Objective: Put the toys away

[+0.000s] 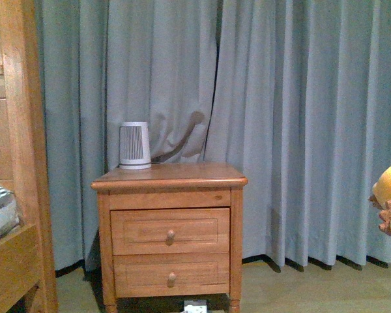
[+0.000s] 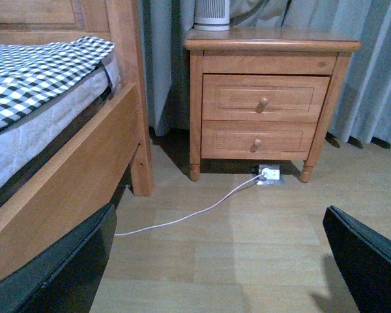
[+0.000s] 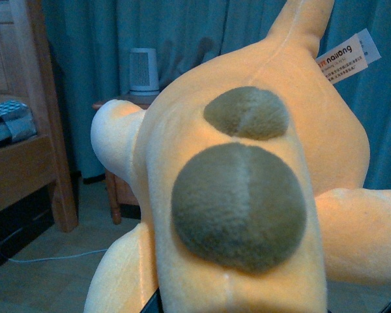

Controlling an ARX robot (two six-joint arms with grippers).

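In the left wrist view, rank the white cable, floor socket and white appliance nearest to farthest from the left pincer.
1. White cable, on the floor ahead of the left pincer.
2. Floor socket, under the nightstand.
3. White appliance, atop the nightstand.

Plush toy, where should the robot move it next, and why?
Probably carry the plush toy a little left, toward the nightstand. It hangs only at the front view's right edge, off the floor, and both drawers are shut, so the top looks likeliest.

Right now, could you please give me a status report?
Left tool open, empty. Right tool holding plush toy aloft. Nightstand ahead, drawers shut; cable across floor.
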